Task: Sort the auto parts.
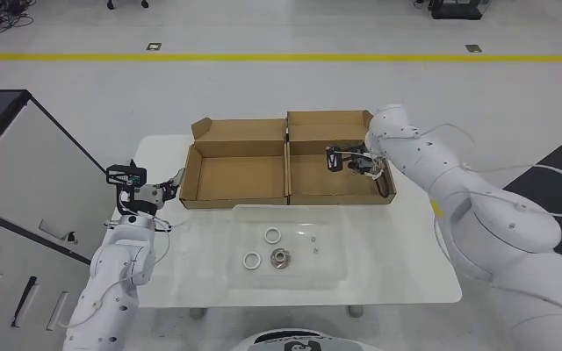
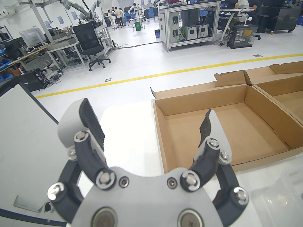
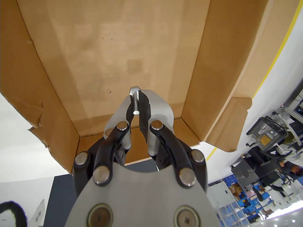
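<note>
My right gripper (image 3: 136, 100) is shut on a silver bolt (image 3: 135, 101), held over the floor of the right cardboard box (image 1: 309, 180); from above the right gripper (image 1: 336, 161) hangs inside that box. My left gripper (image 2: 146, 121) stands open with nothing between its fingers, at the table's left end beside the left cardboard box (image 2: 239, 119). On the clear tray (image 1: 325, 274) in front of the boxes lie two white rings (image 1: 273, 235) (image 1: 252, 261), a metal gear-like part (image 1: 280, 257) and two small bolts or nuts (image 1: 312, 237).
The two open boxes (image 1: 237, 189) sit side by side at the table's far half, flaps raised. A white panel (image 1: 44, 167) stands left of the table. White table surface (image 1: 404, 254) lies bare to the right of the tray.
</note>
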`<move>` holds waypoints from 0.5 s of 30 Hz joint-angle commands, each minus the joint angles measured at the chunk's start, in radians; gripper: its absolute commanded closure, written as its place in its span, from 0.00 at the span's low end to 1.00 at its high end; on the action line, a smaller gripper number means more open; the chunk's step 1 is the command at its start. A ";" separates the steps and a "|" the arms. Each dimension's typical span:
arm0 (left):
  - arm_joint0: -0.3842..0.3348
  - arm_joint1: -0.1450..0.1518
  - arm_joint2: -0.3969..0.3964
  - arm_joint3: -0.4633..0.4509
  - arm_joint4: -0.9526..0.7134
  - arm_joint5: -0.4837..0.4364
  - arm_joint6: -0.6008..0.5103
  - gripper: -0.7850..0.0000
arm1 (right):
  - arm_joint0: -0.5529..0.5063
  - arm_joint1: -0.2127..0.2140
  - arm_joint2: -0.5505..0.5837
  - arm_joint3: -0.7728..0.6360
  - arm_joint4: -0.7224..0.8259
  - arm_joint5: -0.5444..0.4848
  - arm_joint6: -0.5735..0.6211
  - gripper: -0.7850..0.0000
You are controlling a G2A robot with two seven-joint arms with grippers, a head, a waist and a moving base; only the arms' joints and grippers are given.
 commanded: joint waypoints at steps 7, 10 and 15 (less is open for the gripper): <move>0.000 0.000 0.000 0.000 0.000 0.000 0.000 0.00 | -0.009 -0.020 0.001 0.043 -0.042 -0.005 -0.025 1.00; 0.000 0.000 0.000 0.000 0.000 0.000 0.000 0.00 | -0.013 -0.025 0.001 0.050 -0.045 -0.005 -0.036 1.00; 0.000 0.000 0.000 0.000 0.000 0.000 0.000 0.00 | -0.015 -0.031 0.000 0.066 -0.055 -0.005 -0.053 0.70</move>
